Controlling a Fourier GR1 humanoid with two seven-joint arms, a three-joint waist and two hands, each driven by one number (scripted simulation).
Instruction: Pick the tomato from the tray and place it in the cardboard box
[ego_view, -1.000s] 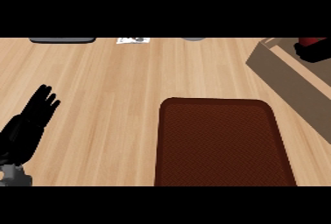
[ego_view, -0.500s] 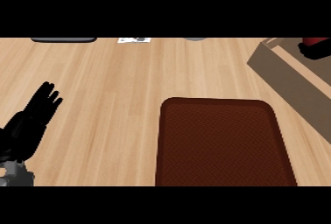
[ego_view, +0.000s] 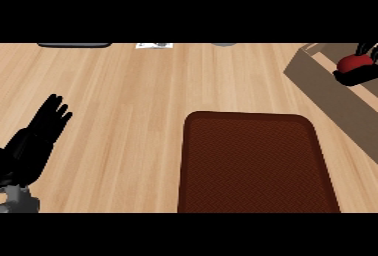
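While the right robot hand (ego_view: 354, 75) apparently clamps the round tomato (ego_view: 354, 62), the left robot hand (ego_view: 37, 137) rests flat.

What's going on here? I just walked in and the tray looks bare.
The robot's right hand is curled round the red tomato at the view's upper right, holding it over the cardboard box. The tomato is already off the brown tray, which has nothing on it. The left hand rests open at the left edge over the wooden counter, handling nothing.
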